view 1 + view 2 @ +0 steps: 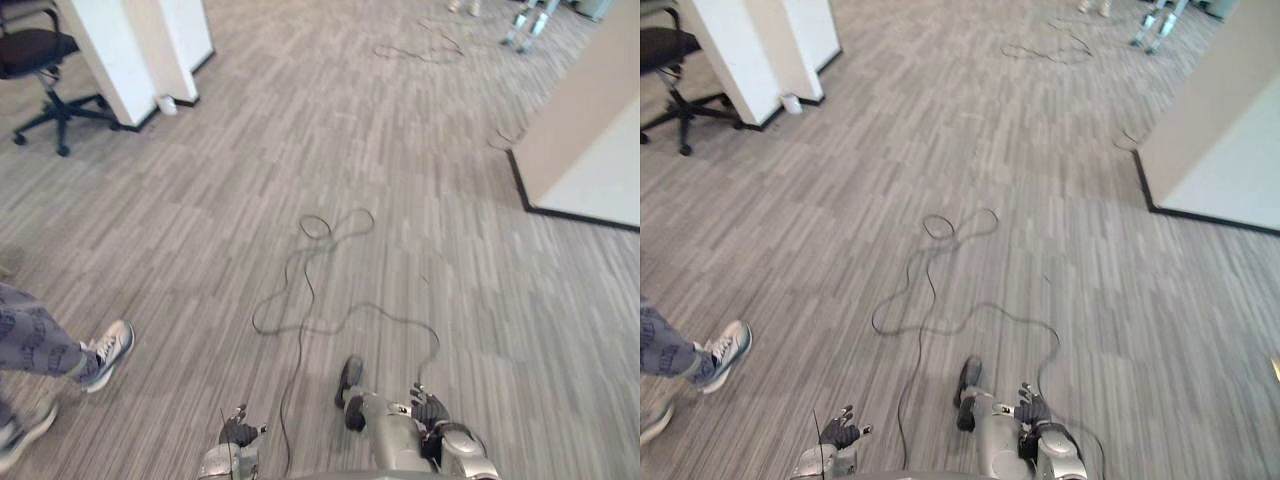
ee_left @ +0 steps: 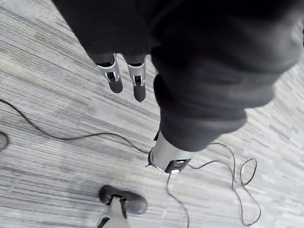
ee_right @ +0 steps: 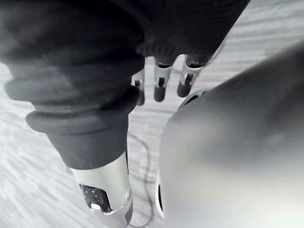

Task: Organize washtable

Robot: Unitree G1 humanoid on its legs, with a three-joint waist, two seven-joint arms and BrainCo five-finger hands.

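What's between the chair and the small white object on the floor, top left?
The white pillar, in both eye views: chair on its left, object at its right.

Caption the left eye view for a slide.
Left hand and right hand hang open over grey carpet; a person's sneaker nearby, office chair beyond.

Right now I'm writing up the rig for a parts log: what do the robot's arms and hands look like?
The left hand and right hand each have silver fingers with dark rounded tips and a thicker silver thumb. A dark ribbed cover wraps hand back and wrist; the left forearm is silver-grey.
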